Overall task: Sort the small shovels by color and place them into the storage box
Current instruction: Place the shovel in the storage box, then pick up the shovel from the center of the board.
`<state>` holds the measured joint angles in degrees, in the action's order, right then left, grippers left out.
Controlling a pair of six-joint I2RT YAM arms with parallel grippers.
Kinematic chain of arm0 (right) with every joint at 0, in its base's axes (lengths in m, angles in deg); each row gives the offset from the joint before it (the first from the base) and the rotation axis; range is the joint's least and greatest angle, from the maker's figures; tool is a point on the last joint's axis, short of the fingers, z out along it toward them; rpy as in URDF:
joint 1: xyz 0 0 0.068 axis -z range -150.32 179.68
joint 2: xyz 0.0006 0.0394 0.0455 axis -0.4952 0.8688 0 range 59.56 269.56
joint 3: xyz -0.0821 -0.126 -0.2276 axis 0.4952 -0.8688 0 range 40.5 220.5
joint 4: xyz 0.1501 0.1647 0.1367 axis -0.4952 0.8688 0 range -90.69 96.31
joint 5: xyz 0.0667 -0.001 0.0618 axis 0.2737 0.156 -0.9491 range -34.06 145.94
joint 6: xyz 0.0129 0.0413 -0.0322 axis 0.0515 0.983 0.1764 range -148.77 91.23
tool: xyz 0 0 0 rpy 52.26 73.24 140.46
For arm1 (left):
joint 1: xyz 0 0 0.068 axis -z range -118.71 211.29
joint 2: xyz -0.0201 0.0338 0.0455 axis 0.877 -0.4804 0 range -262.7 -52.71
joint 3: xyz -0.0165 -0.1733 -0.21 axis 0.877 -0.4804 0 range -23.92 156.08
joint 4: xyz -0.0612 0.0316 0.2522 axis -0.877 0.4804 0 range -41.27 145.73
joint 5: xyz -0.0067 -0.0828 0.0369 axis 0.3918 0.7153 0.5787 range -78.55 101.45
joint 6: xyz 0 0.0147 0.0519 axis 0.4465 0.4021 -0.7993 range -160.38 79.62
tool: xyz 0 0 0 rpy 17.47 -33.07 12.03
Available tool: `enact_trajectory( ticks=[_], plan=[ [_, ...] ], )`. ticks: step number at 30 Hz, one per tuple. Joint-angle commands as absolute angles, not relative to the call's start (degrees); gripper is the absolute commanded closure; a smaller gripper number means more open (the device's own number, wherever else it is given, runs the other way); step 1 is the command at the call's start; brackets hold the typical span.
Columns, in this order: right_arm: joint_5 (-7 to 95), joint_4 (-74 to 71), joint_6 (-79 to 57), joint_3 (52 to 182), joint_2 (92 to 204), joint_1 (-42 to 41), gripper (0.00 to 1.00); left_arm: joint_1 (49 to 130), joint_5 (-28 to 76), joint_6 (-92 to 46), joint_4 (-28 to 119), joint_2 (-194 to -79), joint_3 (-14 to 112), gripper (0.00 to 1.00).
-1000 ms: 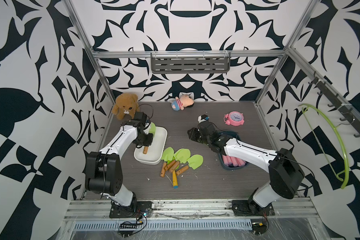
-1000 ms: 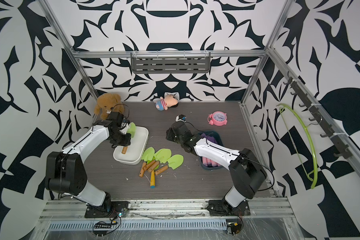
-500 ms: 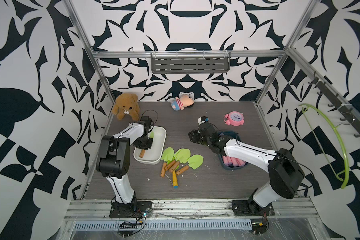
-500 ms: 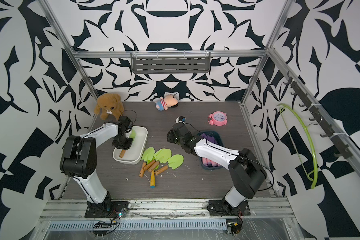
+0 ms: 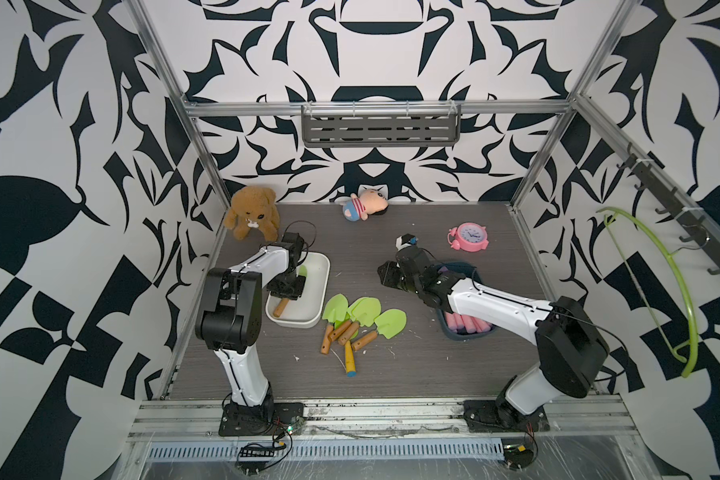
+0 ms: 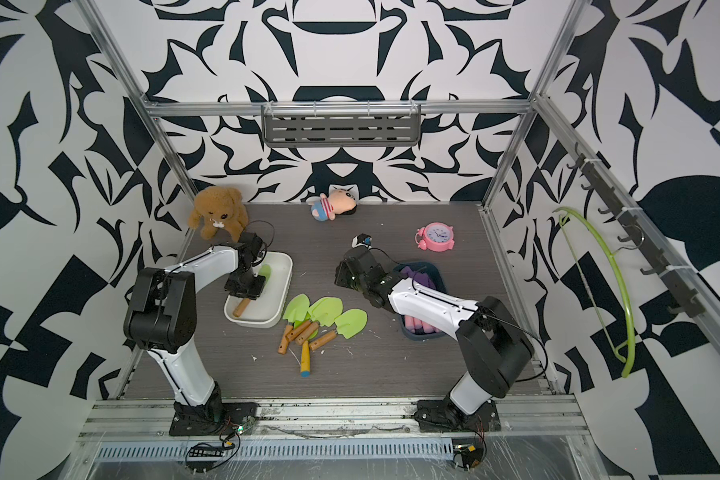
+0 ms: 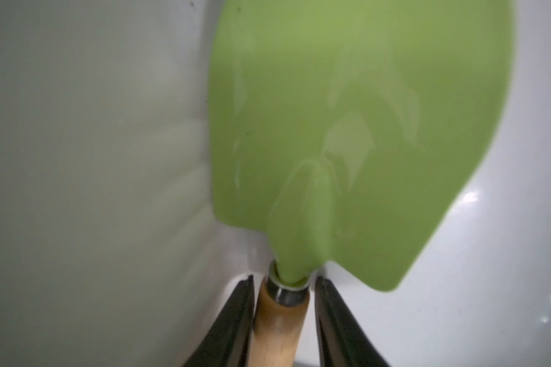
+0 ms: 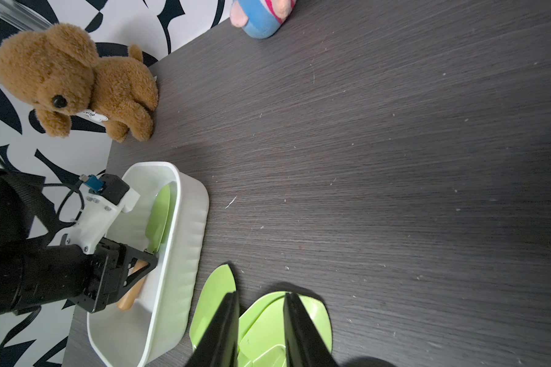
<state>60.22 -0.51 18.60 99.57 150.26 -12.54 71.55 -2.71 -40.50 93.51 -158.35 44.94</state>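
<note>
green shovel lies in the white box in both top views, left gripper over its handle. left wrist: fingers flank the handle, apparently loose. right wrist: right gripper parted, empty, above loose green shovels.

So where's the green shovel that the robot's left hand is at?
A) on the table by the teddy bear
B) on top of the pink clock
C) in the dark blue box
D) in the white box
D: the green shovel lies inside the white box, with the left gripper set on either side of its brown handle.
</note>
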Motion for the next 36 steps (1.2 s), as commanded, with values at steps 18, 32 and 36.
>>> enact_trajectory(
  ticks=[18, 32, 36],
  plan=[
    [60.6, 0.1, 17.4, 100.3, 147.4, -13.0, 0.71, 71.6, -1.7, -39.0, 94.0, -151.9, 45.0, 0.49],
    [52.4, 10.0, 12.6, 100.8, 145.2, -12.2, 0.71, 71.6, 32.7, -50.5, 97.2, -138.6, 40.4, 0.32],
    [49.2, 17.6, 12.2, 99.9, 143.9, -11.4, 0.73, 72.6, 39.7, -52.0, 96.8, -137.0, 38.7, 0.32]
  ],
)
